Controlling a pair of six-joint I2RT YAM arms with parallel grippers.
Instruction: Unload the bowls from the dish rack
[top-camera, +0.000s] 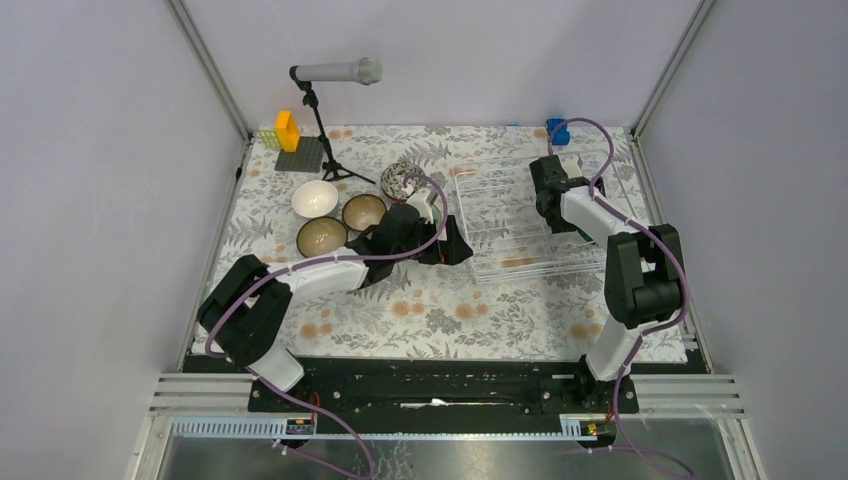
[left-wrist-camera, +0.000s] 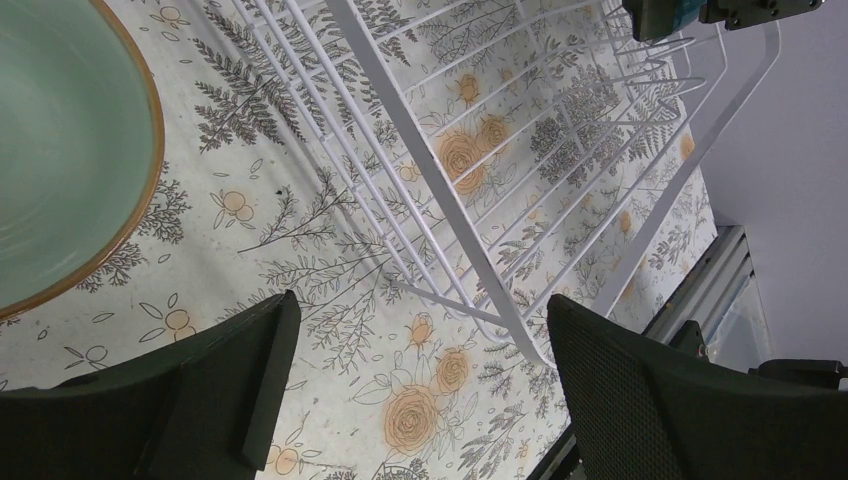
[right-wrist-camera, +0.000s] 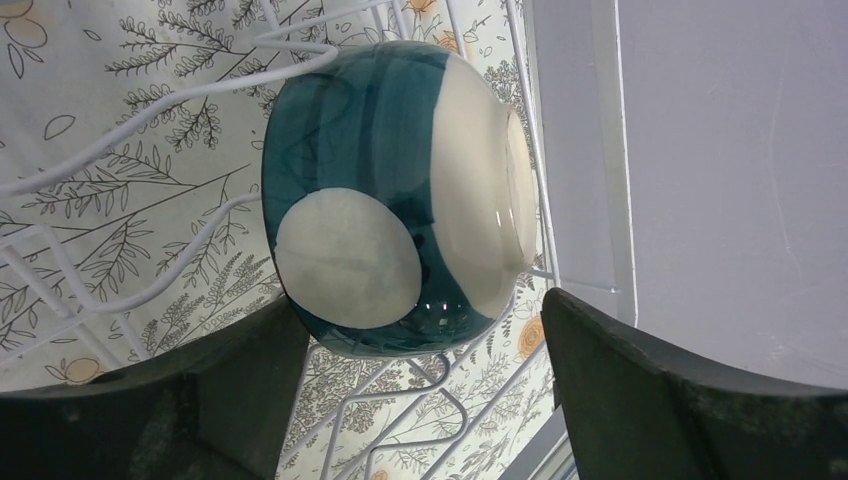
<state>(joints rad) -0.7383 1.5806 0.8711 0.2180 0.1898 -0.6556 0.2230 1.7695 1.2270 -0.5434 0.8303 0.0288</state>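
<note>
Left gripper (left-wrist-camera: 420, 330): jaws wide apart, nothing between them, low over the floral tablecloth (top-camera: 430, 310). Mint-green bowl (left-wrist-camera: 60, 140) with a brown rim sits upright on the cloth to its front-left, clear of the fingers. Top view shows a white bowl (top-camera: 315, 197) and two brown bowls (top-camera: 364, 211) on the cloth further out on that side, and a grey patterned bowl (top-camera: 403, 180) just beyond the gripper. All five are outside the rack. Dish rack (left-wrist-camera: 418, 150), white wire, is directly ahead of the left gripper, with a corner near its right finger; can't tell if they touch. Right gripper (right-wrist-camera: 425, 315) is down inside the rack, jaws also apart. Teal bowl (right-wrist-camera: 390, 180) with white patches stands on its edge in the wires, straight ahead between the two fingers, rim facing the left-hand finger. Its lower edge overlaps the left-hand finger in view; contact not clear, no clamp visible. Behind the bowls on the cloth stands a microphone (top-camera: 338, 71) on a tripod.
</note>
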